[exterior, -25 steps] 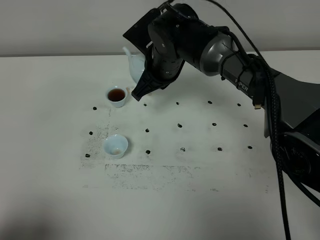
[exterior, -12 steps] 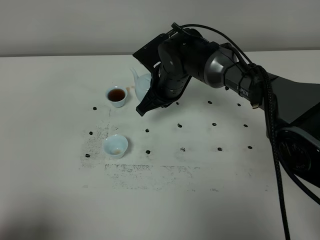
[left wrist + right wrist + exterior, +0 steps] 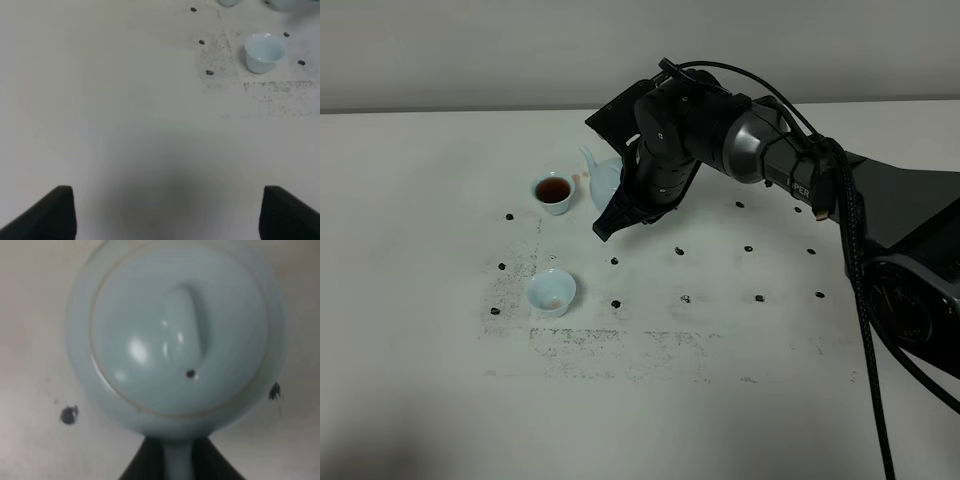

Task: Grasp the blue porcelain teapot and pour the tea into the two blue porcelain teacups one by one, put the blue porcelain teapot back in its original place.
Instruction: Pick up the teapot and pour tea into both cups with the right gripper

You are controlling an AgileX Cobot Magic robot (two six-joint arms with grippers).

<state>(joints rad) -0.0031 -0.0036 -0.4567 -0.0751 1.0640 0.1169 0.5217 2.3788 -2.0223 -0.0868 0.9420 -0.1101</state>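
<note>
Just looking at white table (image 3: 420,400) here, taking up nearly whole high view. Noticing small black dots (image 3: 685,299) sitting in loose rows across middle, kinda grid-like. Also spotting gritty dark speckled patch (image 3: 610,340) running as strip toward front, plus fainter speckled streak (image 3: 535,250) climbing along left end of dot rows. Seeing plain pale wall (image 3: 470,50) standing behind far edge. Catching soft grey shadow (image 3: 150,200) spreading over bare surface in left wrist view. Picking out two blurry dark spots (image 3: 69,414) in right wrist view too, lying well apart.
</note>
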